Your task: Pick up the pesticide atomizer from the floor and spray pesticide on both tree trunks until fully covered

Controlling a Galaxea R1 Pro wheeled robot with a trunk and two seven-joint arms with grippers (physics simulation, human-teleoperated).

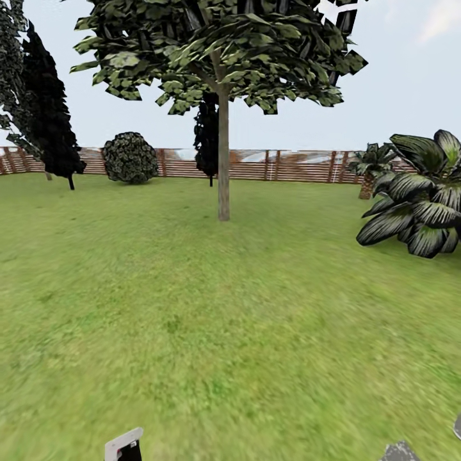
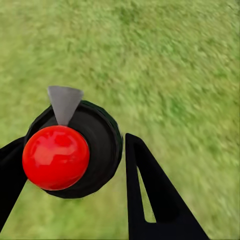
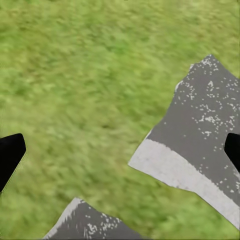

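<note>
Tree (image 1: 223,153) center on lawn (image 1: 192,307), fence (image 1: 288,165) behind, palm (image 1: 419,205) right

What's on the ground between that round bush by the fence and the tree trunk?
Just grass in the head view, between bush and tree trunk.

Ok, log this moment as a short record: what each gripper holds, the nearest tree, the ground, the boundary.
left gripper: black fingers closed around a black round-bodied sprayer with a red round part and grey nozzle
right gripper: open, nothing between the fingers, above grass
tree: straight grey-brown trunk, blocky green canopy, ahead, centre of head view
pesticide on trunk: none discernible
ground: green grass lawn
boundary: brown slatted wooden fence
</note>
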